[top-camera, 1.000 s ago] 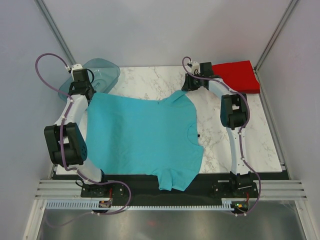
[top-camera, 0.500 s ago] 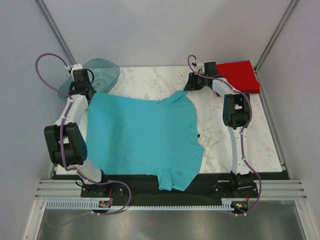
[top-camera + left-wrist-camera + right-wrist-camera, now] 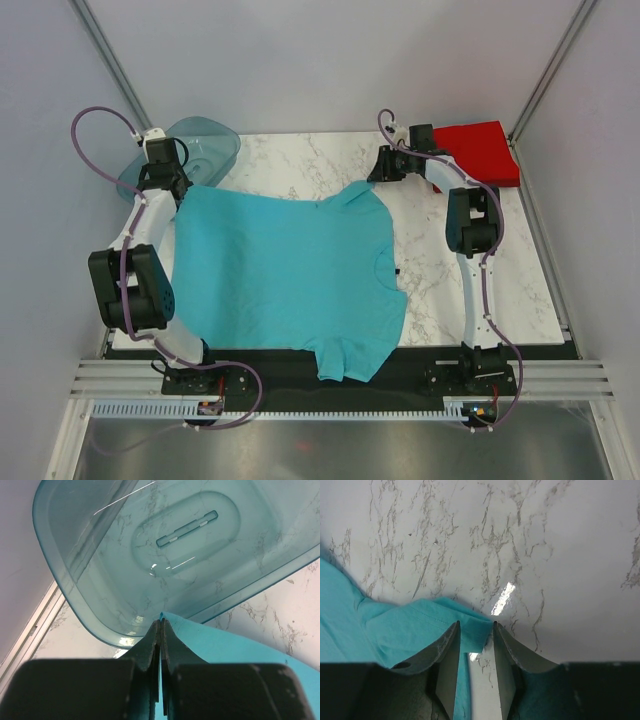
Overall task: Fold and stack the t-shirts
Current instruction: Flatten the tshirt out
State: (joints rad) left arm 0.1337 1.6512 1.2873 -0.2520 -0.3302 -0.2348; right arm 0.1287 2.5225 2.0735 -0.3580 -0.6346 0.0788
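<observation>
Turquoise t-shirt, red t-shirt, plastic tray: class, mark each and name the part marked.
turquoise t-shirt (image 3: 285,270), top external view, middle of spread body
red t-shirt (image 3: 485,150), top external view, middle of folded square
plastic tray (image 3: 75,555), left wrist view, its side wall

Matt cloth t-shirt, glossy marbled table, translucent plastic tray

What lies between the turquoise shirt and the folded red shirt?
Only the right gripper and its arm, above bare marble table, in the top view; its open fingers straddle a sleeve edge of the turquoise shirt.
</observation>
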